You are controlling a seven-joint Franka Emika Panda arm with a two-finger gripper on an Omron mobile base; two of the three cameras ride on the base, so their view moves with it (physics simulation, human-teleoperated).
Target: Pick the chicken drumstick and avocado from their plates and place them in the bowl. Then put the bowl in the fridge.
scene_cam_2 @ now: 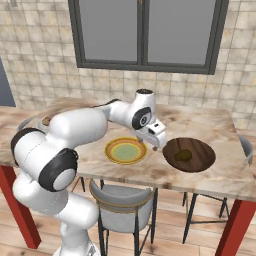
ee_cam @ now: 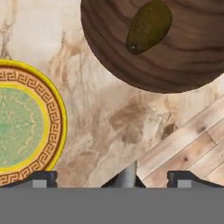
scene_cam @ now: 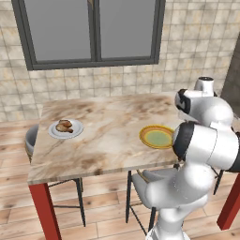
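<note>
Judging from how things lie, we have one of two pieces home: the dark olive-green, egg-shaped avocado (ee_cam: 148, 26) rests inside the wide dark brown wooden bowl (scene_cam_2: 199, 160), which sits near the front right corner of the marble table (scene_cam: 112, 136). What remains for us is the small golden-brown roasted chicken drumstick (scene_cam: 64, 125), lying on the small white-grey round plate (scene_cam: 52, 133) close to the table's left edge, well apart from the bowl. The larger yellow-rimmed plate with the greenish centre (scene_cam_2: 125, 151) stands bare near the front edge, between the two.

We expect the drumstick to be light and fairly stiff, with a rounded, perhaps slick skin; it should not crush easily. We would take it across the thick meaty part, fingers closing on its narrow width, since the paler bone end is slim and could slip out.

Our two-finger pincer (ee_cam: 112, 177) hovers over the table between the yellow-rimmed plate and the bowl, near the front edge. Its dark tips stand wide apart in the hand view, with nothing between them and nothing touched.
</note>
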